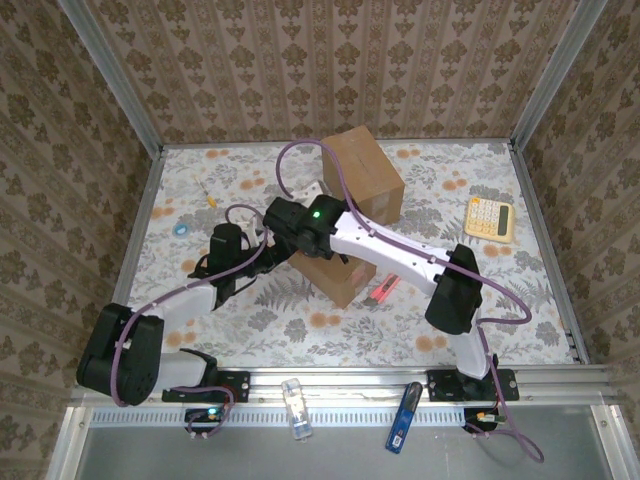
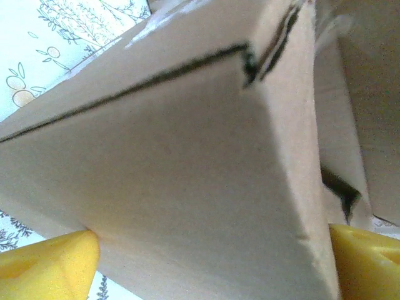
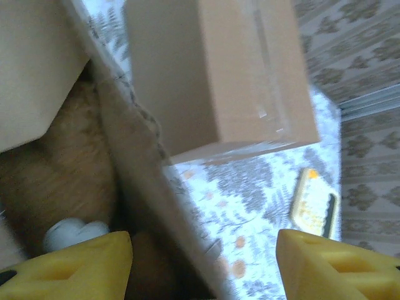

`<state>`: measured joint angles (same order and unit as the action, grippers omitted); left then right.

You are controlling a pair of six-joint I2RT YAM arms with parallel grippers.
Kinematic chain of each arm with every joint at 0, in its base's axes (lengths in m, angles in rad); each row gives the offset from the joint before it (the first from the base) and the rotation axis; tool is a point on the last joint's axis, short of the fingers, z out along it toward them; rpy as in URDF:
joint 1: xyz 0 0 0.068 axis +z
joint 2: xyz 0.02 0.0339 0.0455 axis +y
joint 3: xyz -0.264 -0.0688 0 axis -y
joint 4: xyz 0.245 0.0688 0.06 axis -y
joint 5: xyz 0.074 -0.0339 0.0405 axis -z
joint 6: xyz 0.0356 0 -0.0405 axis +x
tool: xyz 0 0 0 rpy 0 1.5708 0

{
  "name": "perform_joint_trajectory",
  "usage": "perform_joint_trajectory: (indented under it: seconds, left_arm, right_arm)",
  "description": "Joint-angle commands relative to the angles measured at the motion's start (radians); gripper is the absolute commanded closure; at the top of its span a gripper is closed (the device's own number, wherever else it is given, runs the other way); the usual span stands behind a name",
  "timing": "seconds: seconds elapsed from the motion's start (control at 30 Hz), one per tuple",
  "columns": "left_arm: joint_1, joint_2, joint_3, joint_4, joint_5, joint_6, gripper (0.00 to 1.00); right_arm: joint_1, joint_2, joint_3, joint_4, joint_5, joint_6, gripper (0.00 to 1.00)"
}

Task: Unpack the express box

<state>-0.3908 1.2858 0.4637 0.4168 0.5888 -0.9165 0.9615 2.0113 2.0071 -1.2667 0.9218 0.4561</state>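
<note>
1. Left wrist view: left gripper (image 2: 206, 262) is clamped on the open brown cardboard box (image 2: 187, 169), which spans the gap between its fingers.
2. Right wrist view: right gripper (image 3: 203, 265) stands apart, straddling that box's wall.

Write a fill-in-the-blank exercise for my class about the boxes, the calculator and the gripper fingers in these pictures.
1. The table holds ___ cardboard boxes.
2. The closed box stands ___ back on the table than the open box.
3. The calculator lies near the table's ___ edge.
4. The right gripper has ___ fingers.
Missing words: two; farther; right; yellow.
</note>
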Motion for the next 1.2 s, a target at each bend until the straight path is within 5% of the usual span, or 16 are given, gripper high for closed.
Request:
perform_joint_trajectory:
  seconds: [0.0, 0.2, 0.6, 0.8, 0.93, 1.17]
  left_arm:
    - [0.008, 0.054, -0.075, -0.215, -0.036, 0.074, 0.1]
    - [0.013, 0.03, -0.07, -0.232, -0.034, 0.077, 0.1]
    - [0.031, -0.013, 0.067, -0.364, -0.018, 0.148, 0.07]
    - [0.046, -0.004, 0.186, -0.451, -0.013, 0.209, 0.05]
    - [0.054, 0.007, 0.256, -0.488, -0.004, 0.234, 0.02]
    - [0.058, -0.009, 0.386, -0.556, 0.029, 0.283, 0.0]
  right_arm:
    - [-0.045, -0.024, 0.048, -0.037, 0.145, -0.026, 0.36]
    - [-0.067, -0.04, 0.034, -0.005, 0.075, -0.068, 0.36]
    - [-0.146, -0.089, -0.067, 0.123, -0.349, -0.225, 0.33]
    - [-0.201, -0.106, -0.064, 0.14, -0.5, -0.272, 0.55]
    - [-0.212, -0.114, -0.053, 0.138, -0.552, -0.285, 0.6]
    - [-0.219, -0.114, -0.054, 0.132, -0.613, -0.274, 0.92]
